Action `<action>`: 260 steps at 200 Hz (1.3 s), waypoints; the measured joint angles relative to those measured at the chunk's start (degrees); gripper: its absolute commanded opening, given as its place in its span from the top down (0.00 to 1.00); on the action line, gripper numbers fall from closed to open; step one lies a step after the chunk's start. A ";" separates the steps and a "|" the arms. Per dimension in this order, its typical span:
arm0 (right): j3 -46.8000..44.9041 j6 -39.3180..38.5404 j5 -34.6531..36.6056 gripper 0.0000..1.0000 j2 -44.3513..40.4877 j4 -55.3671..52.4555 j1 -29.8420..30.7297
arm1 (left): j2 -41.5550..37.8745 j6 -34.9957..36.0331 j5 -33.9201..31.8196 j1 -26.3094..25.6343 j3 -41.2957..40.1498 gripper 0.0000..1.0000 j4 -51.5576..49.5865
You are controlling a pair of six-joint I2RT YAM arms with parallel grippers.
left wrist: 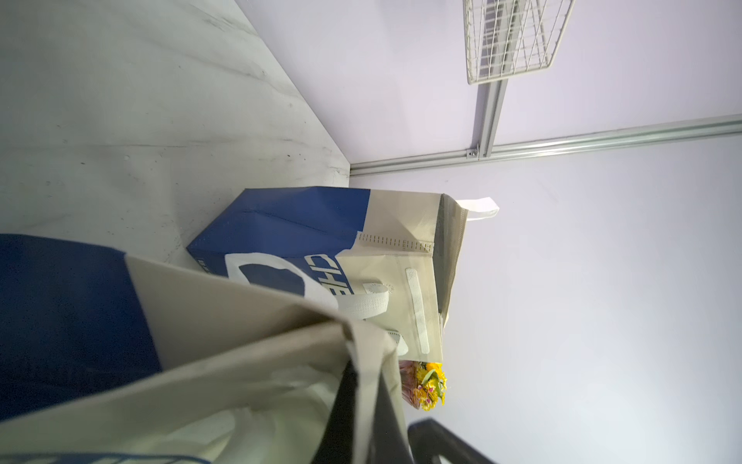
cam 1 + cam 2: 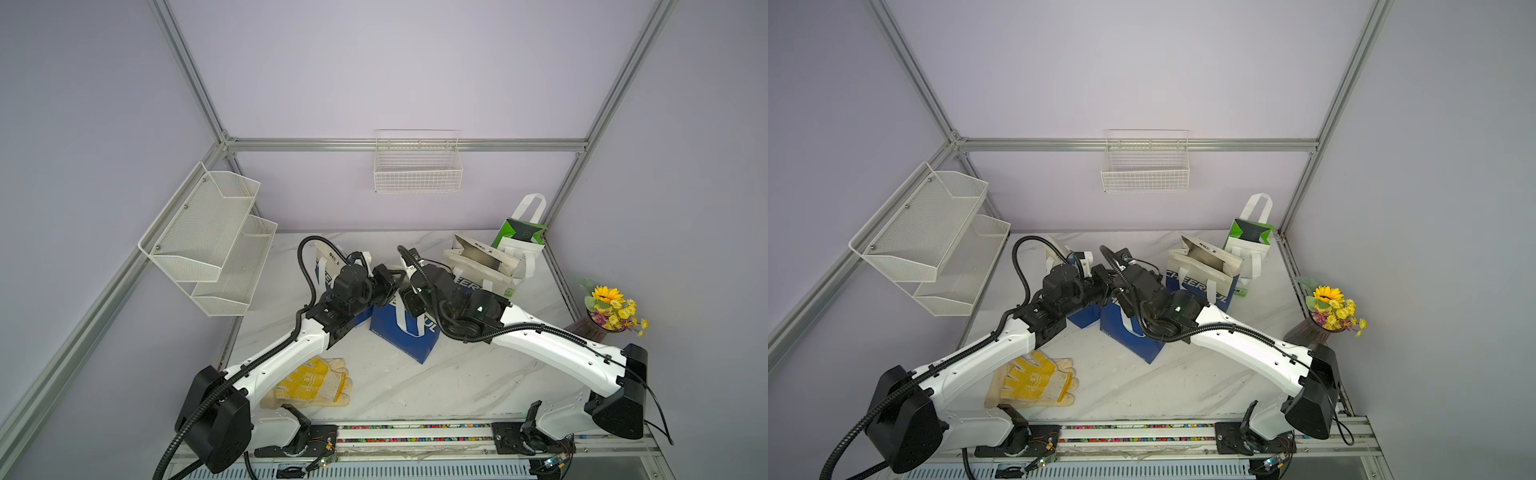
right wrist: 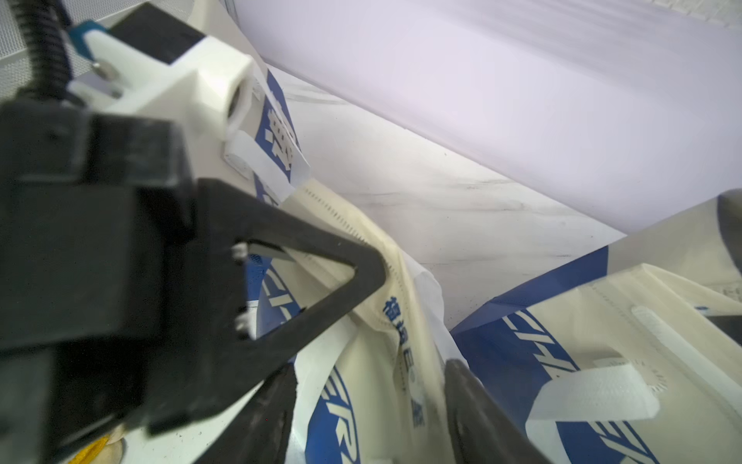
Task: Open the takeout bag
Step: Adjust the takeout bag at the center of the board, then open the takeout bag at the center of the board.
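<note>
The takeout bag (image 2: pixel 405 338), blue below and cream toward the rim, stands upright near the middle of the marble desk (image 2: pixel 478 386), between the two arms; both top views show it (image 2: pixel 1133 343). The left pincer (image 3: pixel 371 281) is clenched on the bag's cream upper edge, its black triangular finger pressed into the fabric. The right pincer (image 3: pixel 369 367) is released: its two dark fingers (image 3: pixel 473 405) stand apart with the bag's printed side between them (nothing looks pinched there in the right wrist view). A second blue-and-cream bag (image 2: pixel 478 266) stands behind and to the right, its mouth gaping, and a green-and-white bag (image 2: pixel 521 237) is in the far right corner. A third blue bag (image 2: pixel 328 270) is mostly hidden behind the left arm. Yellow-and-cream work gloves (image 2: pixel 311 382) lie near the front, beside the left arm. A vase of flowers (image 2: pixel 615 311) sits at the right edge
</note>
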 measured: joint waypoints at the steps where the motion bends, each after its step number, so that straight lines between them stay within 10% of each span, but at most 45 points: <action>1: 0.00 -0.04 0.28 0.37 0.02 0.00 0.13 | -0.11 0.00 -0.04 0.00 0.00 1.00 -0.09; 76: -0.70 -0.70 12.48 0.37 3.13 2.60 1.09 | -8.41 -6.88 -2.45 -1.05 -0.02 1.00 -8.02; 179: -2.25 1.40 -6.43 0.15 0.35 1.84 -6.49 | -15.56 -13.11 -3.96 -1.49 -3.19 1.00 -10.45; 213: -2.25 1.16 -6.36 0.36 -1.38 -0.46 -6.08 | -15.56 -13.49 -2.99 -1.75 -3.19 1.00 -10.51; 260: -2.05 -0.39 -8.11 1.00 -1.44 -0.50 -4.28 | -15.54 -12.68 -2.84 -1.86 -3.08 1.00 -13.77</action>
